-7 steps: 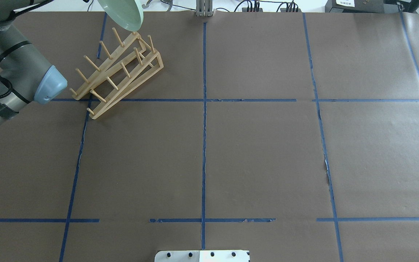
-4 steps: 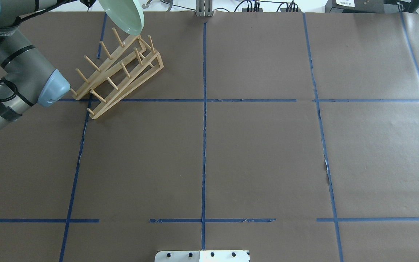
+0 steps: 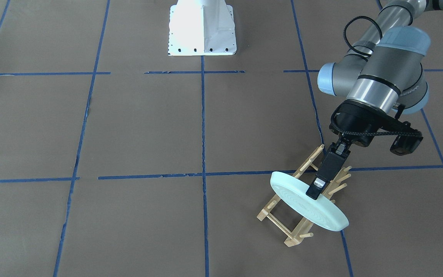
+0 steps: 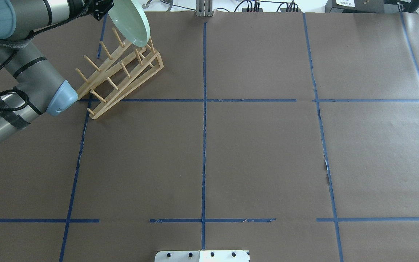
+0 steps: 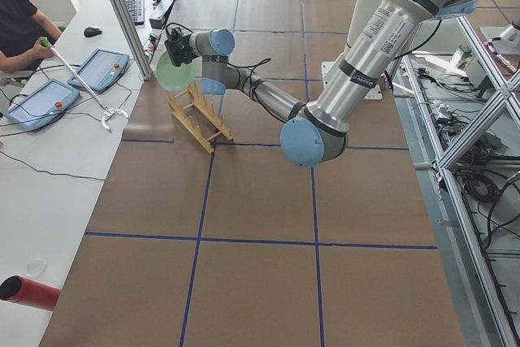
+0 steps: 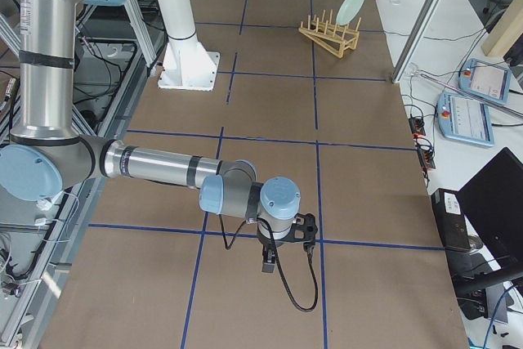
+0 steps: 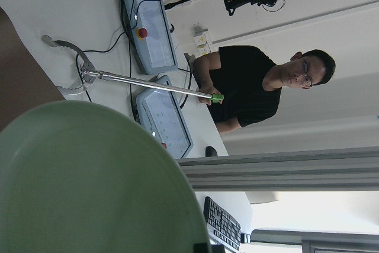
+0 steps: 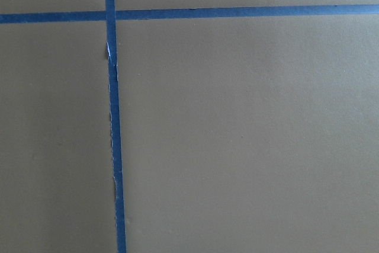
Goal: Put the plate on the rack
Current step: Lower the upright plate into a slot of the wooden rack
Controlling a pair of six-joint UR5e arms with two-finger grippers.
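Note:
My left gripper (image 3: 315, 190) is shut on the rim of the pale mint-green plate (image 3: 306, 202). It holds the plate tilted on edge over the far end of the light-wood rack (image 3: 283, 227). In the overhead view the plate (image 4: 129, 22) hangs just above the rack's (image 4: 122, 72) last pegs, and I cannot tell whether it touches them. The left wrist view is half filled by the plate (image 7: 89, 182). My right gripper (image 6: 268, 263) shows only in the exterior right view, low over the brown table, and I cannot tell whether it is open or shut.
The white robot base (image 3: 202, 29) stands at the table's near edge. An operator (image 7: 260, 93) sits beyond the far edge holding a reach stick (image 7: 148, 84), beside tablets (image 5: 101, 67) on a white side table. Blue tape lines cross the brown paper.
The left arm has swung in from the left. The plate has come down and to the right, from the table's far edge to just above the rack's far pegs.

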